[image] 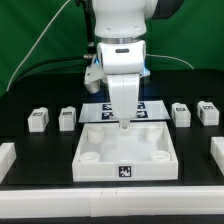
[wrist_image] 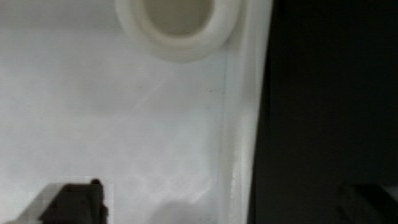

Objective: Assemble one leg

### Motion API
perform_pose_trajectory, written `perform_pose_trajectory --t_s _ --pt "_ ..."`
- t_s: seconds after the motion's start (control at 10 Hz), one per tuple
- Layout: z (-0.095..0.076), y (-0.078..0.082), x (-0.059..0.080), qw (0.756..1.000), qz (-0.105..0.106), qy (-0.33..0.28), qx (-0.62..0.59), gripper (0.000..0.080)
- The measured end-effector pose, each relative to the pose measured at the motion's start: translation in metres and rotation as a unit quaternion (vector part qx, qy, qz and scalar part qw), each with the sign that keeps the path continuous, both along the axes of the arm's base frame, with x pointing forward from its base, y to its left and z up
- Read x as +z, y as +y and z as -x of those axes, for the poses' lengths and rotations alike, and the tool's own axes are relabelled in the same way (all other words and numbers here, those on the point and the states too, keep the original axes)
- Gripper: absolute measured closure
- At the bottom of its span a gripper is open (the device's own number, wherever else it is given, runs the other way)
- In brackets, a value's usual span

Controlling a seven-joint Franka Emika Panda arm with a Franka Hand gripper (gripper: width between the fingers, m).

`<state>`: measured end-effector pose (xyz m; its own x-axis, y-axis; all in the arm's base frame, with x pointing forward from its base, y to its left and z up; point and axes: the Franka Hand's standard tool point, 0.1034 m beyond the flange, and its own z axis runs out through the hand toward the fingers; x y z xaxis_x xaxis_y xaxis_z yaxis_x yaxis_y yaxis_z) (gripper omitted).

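Four small white legs with tag markers stand on the black table: two on the exterior view's left point(image: 38, 119) point(image: 67, 117) and two on its right point(image: 181, 114) point(image: 208, 112). The large white square panel point(image: 150, 169) with round corner sockets lies in the middle. My gripper point(image: 123, 124) hangs low over the panel's far edge, away from every leg. In the wrist view my gripper point(wrist_image: 217, 205) is open and empty. One dark fingertip point(wrist_image: 71, 203) is over the panel's white surface point(wrist_image: 125, 120). A round socket point(wrist_image: 178, 25) shows near the frame's edge. No leg shows in the wrist view.
The marker board point(image: 150, 105) lies behind the panel, partly hidden by my arm. White blocks stand at the exterior view's left edge point(image: 5, 156) and right edge point(image: 216, 150). In the wrist view the black table point(wrist_image: 329, 100) runs along the panel's side.
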<state>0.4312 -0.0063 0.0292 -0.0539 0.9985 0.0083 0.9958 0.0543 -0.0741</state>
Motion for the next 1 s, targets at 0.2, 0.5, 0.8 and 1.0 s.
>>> perform_pose_trajectory --t_s 0.2,0.5,0.8,1.0 --pt "0.0090 0.0015 -0.0165 1.000 -0.005 0.009 0.010 0.0150" --pt "0.0105 0.0000 -0.0191 1.000 -0.005 0.012 0.007 0.0161" --pt "0.0111 -0.0006 -0.0198 1.000 -0.005 0.013 0.004 0.0527" --pt "0.0100 -0.0013 -0.0194 1.000 -0.005 0.011 0.003 0.0715"
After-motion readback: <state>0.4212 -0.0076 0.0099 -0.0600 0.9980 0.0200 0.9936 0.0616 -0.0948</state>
